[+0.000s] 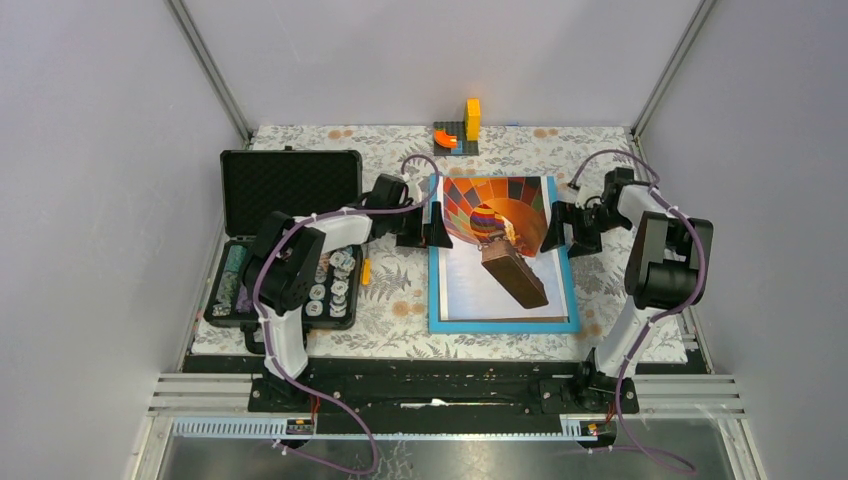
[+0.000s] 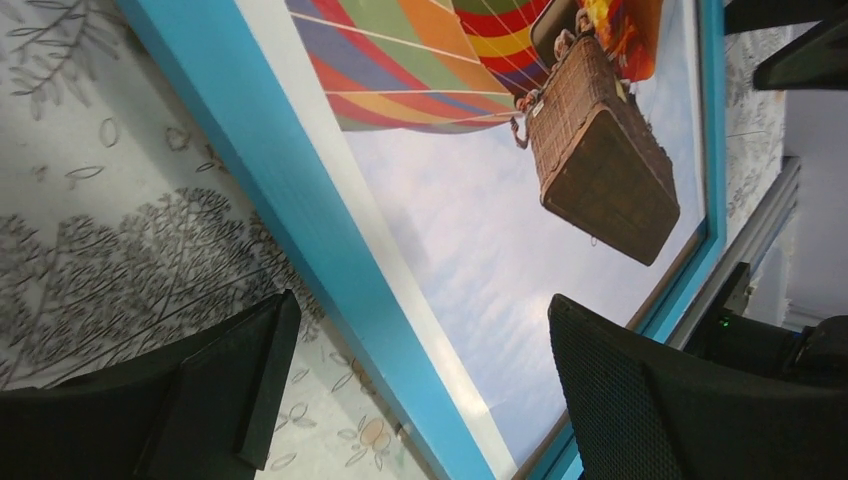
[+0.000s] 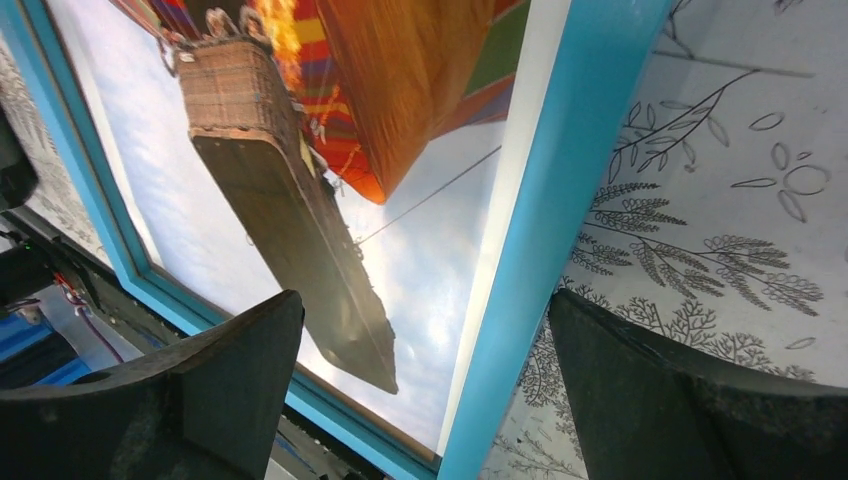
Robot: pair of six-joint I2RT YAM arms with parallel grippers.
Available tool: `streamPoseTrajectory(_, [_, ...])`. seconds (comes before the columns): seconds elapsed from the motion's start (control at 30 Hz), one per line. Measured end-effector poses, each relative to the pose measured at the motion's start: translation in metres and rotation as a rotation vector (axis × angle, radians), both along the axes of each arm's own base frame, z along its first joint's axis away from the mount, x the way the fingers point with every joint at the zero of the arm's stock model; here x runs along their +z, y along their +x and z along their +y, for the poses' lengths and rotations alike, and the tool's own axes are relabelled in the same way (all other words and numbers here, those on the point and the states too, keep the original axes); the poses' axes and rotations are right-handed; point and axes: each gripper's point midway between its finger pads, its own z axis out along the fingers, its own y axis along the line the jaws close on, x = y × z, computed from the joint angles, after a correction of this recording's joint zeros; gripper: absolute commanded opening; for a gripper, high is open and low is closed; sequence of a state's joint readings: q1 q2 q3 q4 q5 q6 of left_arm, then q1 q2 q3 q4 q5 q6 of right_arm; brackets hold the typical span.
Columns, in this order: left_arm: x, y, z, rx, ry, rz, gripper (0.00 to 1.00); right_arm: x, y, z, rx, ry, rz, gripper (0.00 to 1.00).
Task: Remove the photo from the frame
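My left end effector (image 1: 427,233) and right end effector (image 1: 560,228) gape wide and empty. Each straddles a side border of the frame (image 1: 504,326), flat face-up mid-tabletop (image 1: 395,300), photo (image 1: 478,285) inside. Best: lower evenly, pinch borders only, probably flip it.

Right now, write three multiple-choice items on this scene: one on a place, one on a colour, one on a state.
1. Where is the black case relative to the frame?
A) to its left
B) to its right
C) on top of it

2. What colour is the frame's front border?
A) red
B) light blue
C) black

3. What state is the photo in?
A) inside the frame
B) loose on the table
C) lifted by a tool

Answers:
1 A: the top view shows the case off the frame's left side.
2 B: every view shows a light-blue rim.
3 A: the border surrounds the print.
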State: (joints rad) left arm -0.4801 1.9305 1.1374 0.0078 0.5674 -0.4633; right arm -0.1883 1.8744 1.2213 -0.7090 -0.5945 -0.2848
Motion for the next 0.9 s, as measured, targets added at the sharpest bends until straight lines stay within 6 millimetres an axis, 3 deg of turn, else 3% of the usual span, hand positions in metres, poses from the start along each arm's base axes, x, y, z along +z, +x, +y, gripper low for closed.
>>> streamPoseTrajectory(0.13, [0.012, 0.002, 0.016, -0.003, 0.066, -0.010, 0.99, 0.022, 0.012, -0.005, -0.014, 0.006, -0.027, 1.00])
streamPoseTrajectory(0.23, [0.039, 0.010, 0.034, 0.014, 0.103, -0.067, 0.99, 0.056, 0.027, -0.017, -0.038, -0.002, -0.114, 1.00])
streamPoseTrajectory(0.43, [0.135, 0.044, 0.060, 0.035, 0.123, -0.270, 0.99, 0.137, 0.043, -0.044, -0.092, -0.025, -0.316, 1.00])
streamPoseTrajectory(0.53, [0.179, 0.053, 0.077, 0.041, 0.138, -0.380, 0.99, 0.174, 0.041, -0.045, -0.096, -0.024, -0.412, 1.00])
streamPoseTrajectory(0.63, [0.206, 0.051, 0.100, 0.059, 0.162, -0.444, 0.99, 0.201, 0.032, -0.039, -0.090, -0.008, -0.482, 1.00])
streamPoseTrajectory(0.77, [0.218, 0.045, 0.134, 0.101, 0.206, -0.484, 0.99, 0.217, 0.018, -0.030, -0.088, 0.033, -0.538, 1.00])
streamPoseTrajectory(0.9, [0.196, 0.027, 0.161, 0.134, 0.268, -0.471, 0.99, 0.192, 0.001, -0.020, -0.108, 0.090, -0.502, 1.00])
